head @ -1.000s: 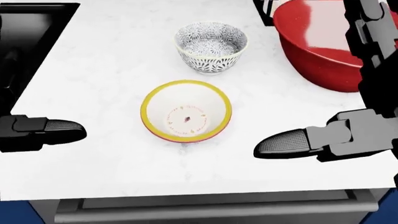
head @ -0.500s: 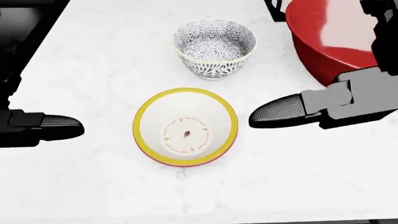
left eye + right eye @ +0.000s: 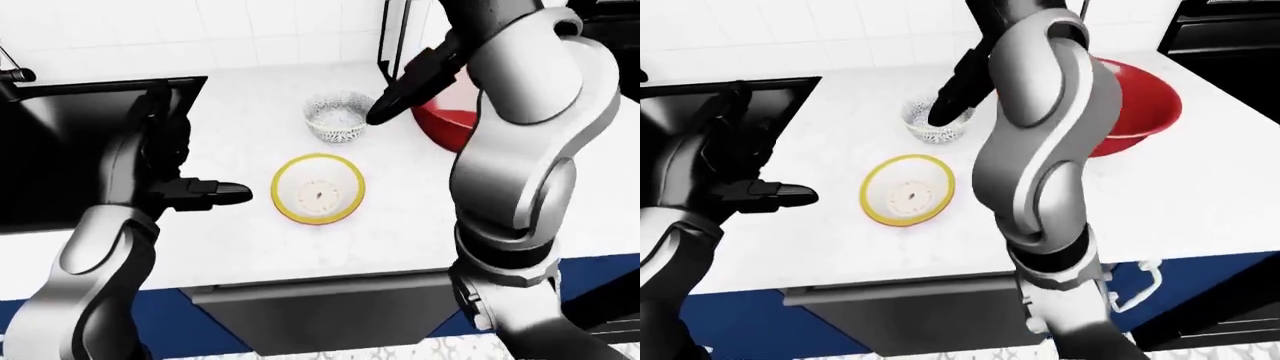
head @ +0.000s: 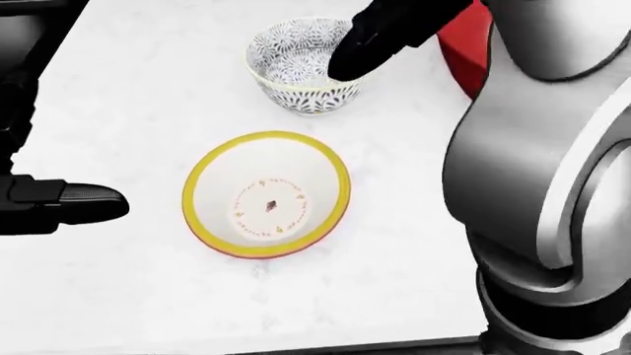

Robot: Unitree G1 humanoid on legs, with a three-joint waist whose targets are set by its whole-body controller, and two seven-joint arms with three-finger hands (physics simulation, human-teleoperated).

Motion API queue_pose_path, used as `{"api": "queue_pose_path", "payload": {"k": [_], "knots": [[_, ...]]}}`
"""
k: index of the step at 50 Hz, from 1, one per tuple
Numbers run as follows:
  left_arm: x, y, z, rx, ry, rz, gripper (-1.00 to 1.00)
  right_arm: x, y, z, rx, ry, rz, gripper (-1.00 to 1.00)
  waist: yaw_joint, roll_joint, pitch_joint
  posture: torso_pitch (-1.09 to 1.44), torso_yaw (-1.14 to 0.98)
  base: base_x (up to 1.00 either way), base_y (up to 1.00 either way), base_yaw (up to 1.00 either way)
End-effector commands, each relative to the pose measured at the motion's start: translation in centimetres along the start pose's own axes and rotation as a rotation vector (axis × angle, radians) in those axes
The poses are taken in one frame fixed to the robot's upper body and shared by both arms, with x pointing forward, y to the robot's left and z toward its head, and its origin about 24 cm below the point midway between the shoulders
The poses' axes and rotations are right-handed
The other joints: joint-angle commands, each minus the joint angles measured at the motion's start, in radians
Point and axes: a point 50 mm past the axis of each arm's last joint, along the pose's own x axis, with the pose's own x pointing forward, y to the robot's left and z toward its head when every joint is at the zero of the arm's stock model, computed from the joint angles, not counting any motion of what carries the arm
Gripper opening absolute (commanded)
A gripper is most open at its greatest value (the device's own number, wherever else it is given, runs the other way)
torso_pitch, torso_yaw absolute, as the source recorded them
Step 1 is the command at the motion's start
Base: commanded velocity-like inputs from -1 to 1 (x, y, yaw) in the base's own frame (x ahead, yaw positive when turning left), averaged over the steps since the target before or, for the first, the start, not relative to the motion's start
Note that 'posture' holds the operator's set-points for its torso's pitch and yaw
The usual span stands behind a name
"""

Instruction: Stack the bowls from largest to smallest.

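Observation:
A white bowl with a yellow rim [image 4: 266,194] sits upright on the white counter [image 4: 148,96], in the middle of the head view. Above it stands a smaller patterned blue-and-white bowl [image 4: 286,70]. The large red bowl [image 3: 1137,105] is to their right, mostly hidden by my right arm in the head view. My right hand [image 4: 353,58] hovers over the patterned bowl's right rim, dark fingers stretched out, open, holding nothing. My left hand [image 4: 91,202] rests open at the left of the yellow-rimmed bowl, apart from it, fingers pointing at it.
A black sink or stove [image 3: 60,142] borders the counter on the left. The counter's near edge runs above a grey drawer front [image 3: 320,304] and blue cabinets. A dark appliance [image 3: 1230,26] stands at the top right, in front of a white tiled wall.
My right hand has lifted from beside the yellow-rimmed bowl up and left to over the patterned bowl. My right arm now covers the red bowl in the head view. The left hand has barely moved.

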Motion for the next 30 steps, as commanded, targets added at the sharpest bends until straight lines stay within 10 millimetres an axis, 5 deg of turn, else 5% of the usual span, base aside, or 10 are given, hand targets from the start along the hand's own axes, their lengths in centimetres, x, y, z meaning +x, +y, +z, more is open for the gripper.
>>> {"api": "queue_pose_path", "payload": {"k": [1,30], "knots": [[-0.2,0.0,1.4,0.012,-0.078,0.002,1.0,-0.1,-1.0,1.3,-0.141,-0.06,-0.062,1.0,-0.002,0.006,-0.024,0.0,0.0,0.0,0.0,0.0],[-0.1,0.4,1.5,0.011,-0.079,0.01,1.0,3.7,5.2,1.3,-0.511,-0.228,0.1,1.0,-0.008,0.015,-0.033,0.0,0.0,0.0,0.0,0.0]]}}
